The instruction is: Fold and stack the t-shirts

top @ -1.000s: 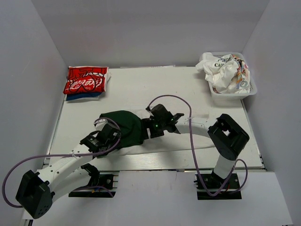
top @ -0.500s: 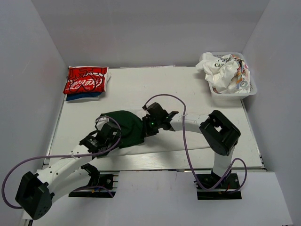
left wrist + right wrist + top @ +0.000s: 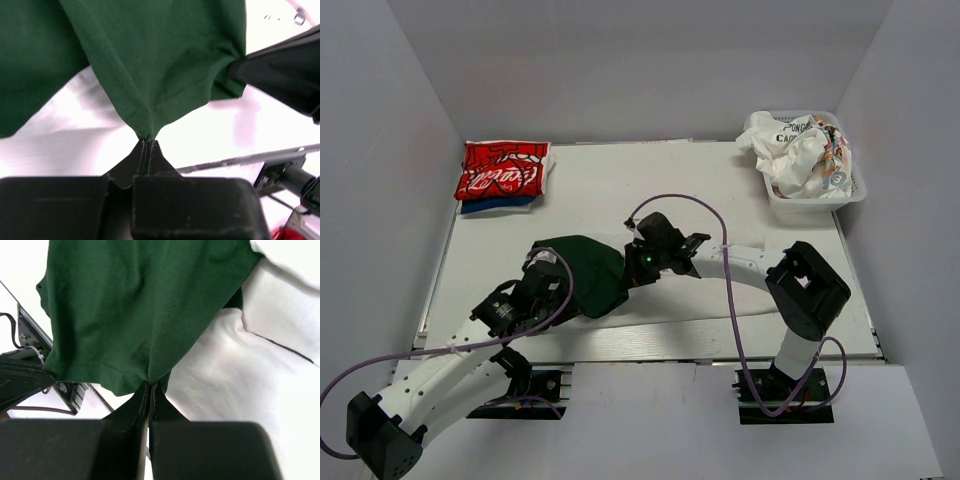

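White basket [image 3: 820, 204] holding crumpled tees [image 3: 800, 150], left gripper [image 3: 145, 143] and right gripper [image 3: 150, 385] pinching green tee [image 3: 582, 272]

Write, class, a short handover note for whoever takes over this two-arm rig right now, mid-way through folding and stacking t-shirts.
Left tool: shut on a pinch of the dark green t-shirt.
Right tool: shut on another edge of it.
Green shirt: bunched near the front centre of the table, over a white cloth.
Done: red Coca-Cola t-shirt folded, stacked on a blue folded item at far left.
To do: fold the green shirt, stack it; then the crumpled white printed shirts in the white basket.
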